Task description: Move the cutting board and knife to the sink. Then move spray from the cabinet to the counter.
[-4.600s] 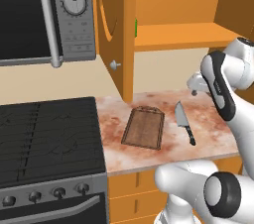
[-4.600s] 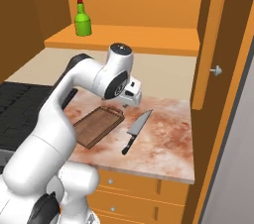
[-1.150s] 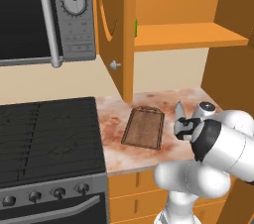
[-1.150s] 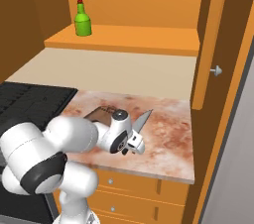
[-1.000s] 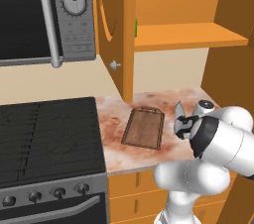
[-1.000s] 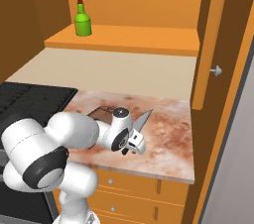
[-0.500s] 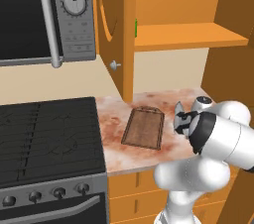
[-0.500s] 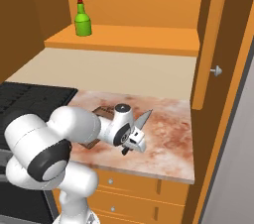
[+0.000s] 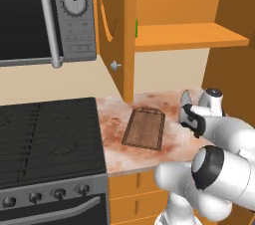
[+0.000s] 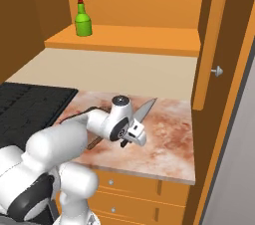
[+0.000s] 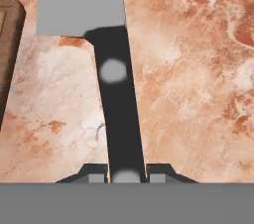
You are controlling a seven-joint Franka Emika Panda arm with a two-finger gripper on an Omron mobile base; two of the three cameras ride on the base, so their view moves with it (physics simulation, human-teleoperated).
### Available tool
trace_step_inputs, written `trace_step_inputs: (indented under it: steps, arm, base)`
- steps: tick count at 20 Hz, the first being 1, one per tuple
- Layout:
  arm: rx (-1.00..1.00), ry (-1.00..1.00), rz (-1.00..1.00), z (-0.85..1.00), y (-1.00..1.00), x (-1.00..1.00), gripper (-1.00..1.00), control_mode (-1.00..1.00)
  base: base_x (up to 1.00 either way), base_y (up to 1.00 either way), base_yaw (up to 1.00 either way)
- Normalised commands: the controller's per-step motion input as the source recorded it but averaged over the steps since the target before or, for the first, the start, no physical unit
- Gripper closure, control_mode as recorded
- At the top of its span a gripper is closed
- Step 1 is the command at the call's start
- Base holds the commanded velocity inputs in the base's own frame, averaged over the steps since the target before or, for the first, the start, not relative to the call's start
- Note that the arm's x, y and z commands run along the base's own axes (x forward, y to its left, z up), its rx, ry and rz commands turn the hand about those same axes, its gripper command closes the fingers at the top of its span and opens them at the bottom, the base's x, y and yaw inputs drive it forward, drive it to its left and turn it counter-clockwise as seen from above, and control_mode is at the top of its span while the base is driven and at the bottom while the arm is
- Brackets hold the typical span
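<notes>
Since a second ago your end effector [image 11: 127, 174] has risen a little with the knife [image 11: 119, 109], its jaws pinched on the dark handle. In the hand view the handle runs up between the two fingertips [image 11: 97, 174], with the grey blade beyond.

Where things sit, relative to the cutting board [image 9: 145, 128]:
- Board lies flat on the worktop [image 9: 113, 117], loop handle end pointing toward the back wall, untouched.
- Knife just beside the board, on the side away from the stove [image 9: 47, 132]. In the right base view the blade [image 10: 143, 110] sticks out past the wrist, tip toward the wall. It's a little off the stone now.
- Spray [image 10: 82, 15] stands upright on the shelf of the cabinet [image 10: 124, 40], above and behind the board, door [image 9: 117, 25] open.

Progress, my read: early.
- Grip on the knife looks made; carrying it to the sink comes next.
- Board to sink: not started.
- Spray to worktop: not started.

Containers: cabinet shelf holds the green bottle and nothing else I can see.
</notes>
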Motion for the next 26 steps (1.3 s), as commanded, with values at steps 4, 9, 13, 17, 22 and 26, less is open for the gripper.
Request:
trace_step_inputs:
  steps: [4, 9, 13, 17, 22, 26]
  arm:
    - [0.00, -0.03, -0.11, 1.00, 0.12, -0.54, 1.00, -1.00]
    - [-0.01, -0.02, -0.21, 0.70, 0.10, -0.51, 1.00, -1.00]
    - [0.00, -0.25, -0.15, 0.45, 0.05, -0.30, 1.00, -1.00]
    - [0.00, -0.04, 0.00, 0.04, 0.00, -0.01, 1.00, -1.00]
    - [0.00, -0.01, 0.00, 0.00, 0.00, -0.13, 1.00, -1.00]
    - [0.00, -0.05, 0.02, 0.00, 0.01, -0.25, 1.00, 1.00]
  base:
    - [0.00, 0.00, 0.00]
    - [0.00, 0.00, 0.00]
    - [0.00, 0.00, 0.00]
    - [0.00, 0.00, 0.00]
    - [0.00, 0.00, 0.00]
    - [-0.75, 0.00, 0.16]
